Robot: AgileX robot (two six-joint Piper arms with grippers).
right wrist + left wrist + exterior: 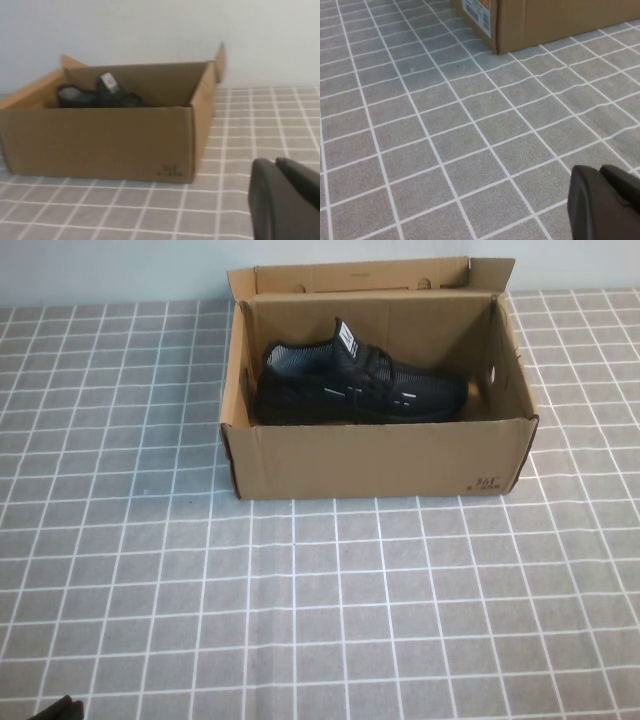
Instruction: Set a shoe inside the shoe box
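The shoe [355,380] lies inside the shoe box [380,458], resting on its sole along the box floor, heel toward the robot's left and toe toward its right, with bare floor left beyond the toe. The hinged lid [360,278] stands folded back behind the far wall, so the top is open. The box sits at the far middle of the checked tablecloth [320,610]; judged from this, the placing is done and only the lid, if wanted, is left.

Neither arm is near the box. The left gripper [606,202] hovers low over bare cloth at the near left, well short of the box's left front corner, where a printed label [477,12] shows on the end wall — its jaws are pressed together and carry nothing. The right gripper [285,200] hangs low over the table on the box's right front side, looking at the corner print [170,170]; its jaws are likewise pressed together and empty. Both are clear of the box, which suits a finished placement.
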